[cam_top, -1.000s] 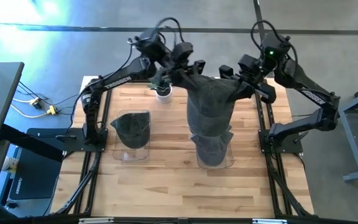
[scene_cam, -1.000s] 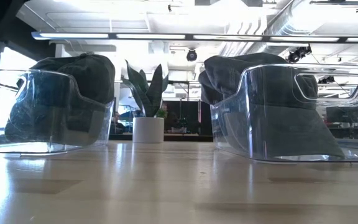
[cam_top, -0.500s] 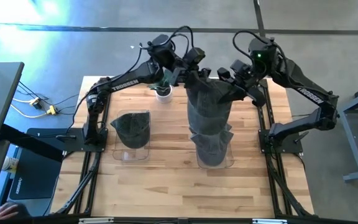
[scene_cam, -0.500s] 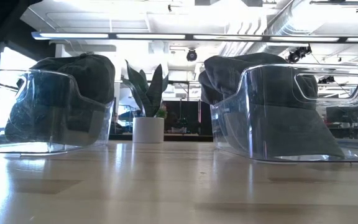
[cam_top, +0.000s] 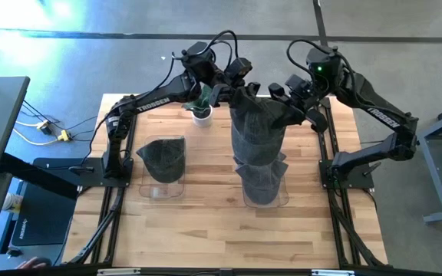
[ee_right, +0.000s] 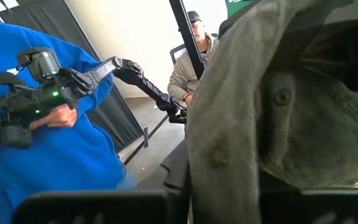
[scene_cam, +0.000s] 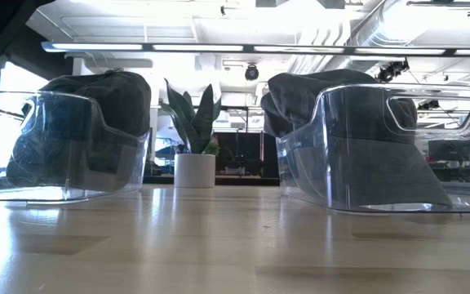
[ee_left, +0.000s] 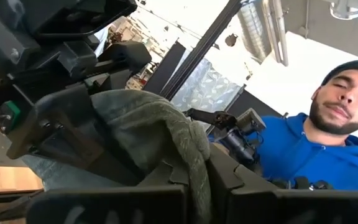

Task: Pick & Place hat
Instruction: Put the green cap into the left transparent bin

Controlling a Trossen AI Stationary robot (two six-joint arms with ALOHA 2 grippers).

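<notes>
hat (cam_top: 256,130): dark, lifted above the right bin (cam_top: 263,188), near the bench's (cam_top: 206,222) far edge, stretched between both claws
left claw (cam_top: 235,93): clamped tight on the hat's far left edge
right claw (cam_top: 288,106): on the hat's right edge, cloth between its fingers, gap narrow
right bin: clear, more hats stacked inside
left bin (cam_top: 162,165): clear, near the left edge, 1 dark hat in it
plant (cam_top: 201,107): white pot, far edge, just beside the left claw
person (ee_left: 328,155): blue top, off the bench's near side

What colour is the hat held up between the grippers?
Dark grey-green hat, clearest in the left wrist view.
</notes>
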